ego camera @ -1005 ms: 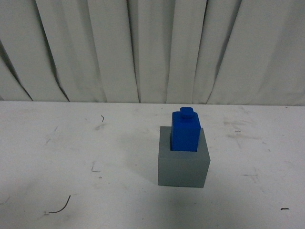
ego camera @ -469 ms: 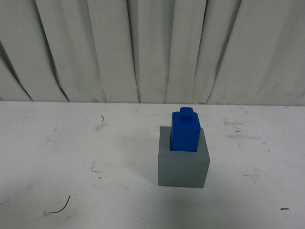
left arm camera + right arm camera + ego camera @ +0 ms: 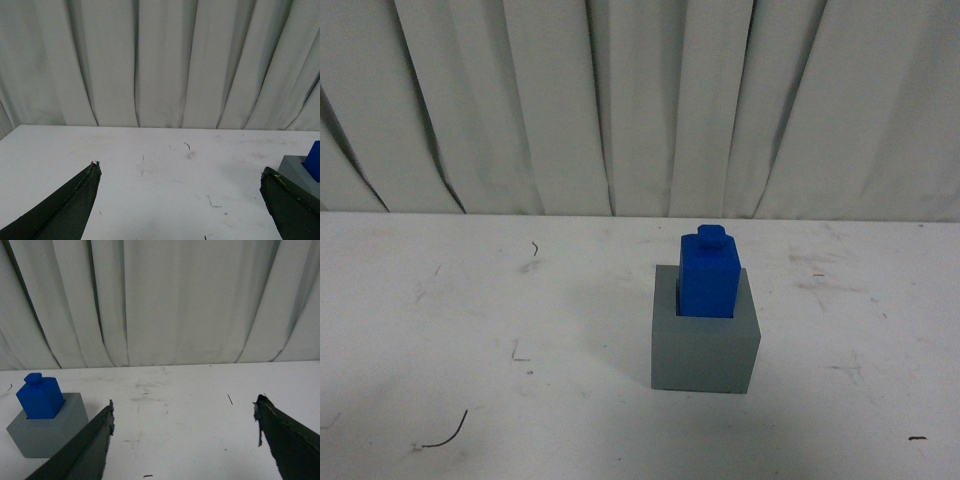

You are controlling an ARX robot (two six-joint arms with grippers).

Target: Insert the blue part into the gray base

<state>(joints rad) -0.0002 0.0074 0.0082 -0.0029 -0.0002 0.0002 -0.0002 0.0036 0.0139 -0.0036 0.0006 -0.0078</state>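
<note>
The blue part [image 3: 708,272] stands upright in the recess of the gray base [image 3: 705,350], right of centre on the white table in the front view, its knob on top. Neither arm shows in the front view. In the left wrist view my left gripper [image 3: 180,172] is open and empty over bare table; the gray base [image 3: 300,172] and an edge of the blue part [image 3: 315,160] show beside one fingertip. In the right wrist view my right gripper [image 3: 184,407] is open and empty, apart from the blue part [image 3: 40,396] seated in the gray base [image 3: 47,430].
The white table [image 3: 470,330] carries scuffs and small dark marks. A pleated white curtain [image 3: 640,100] hangs along the table's far edge.
</note>
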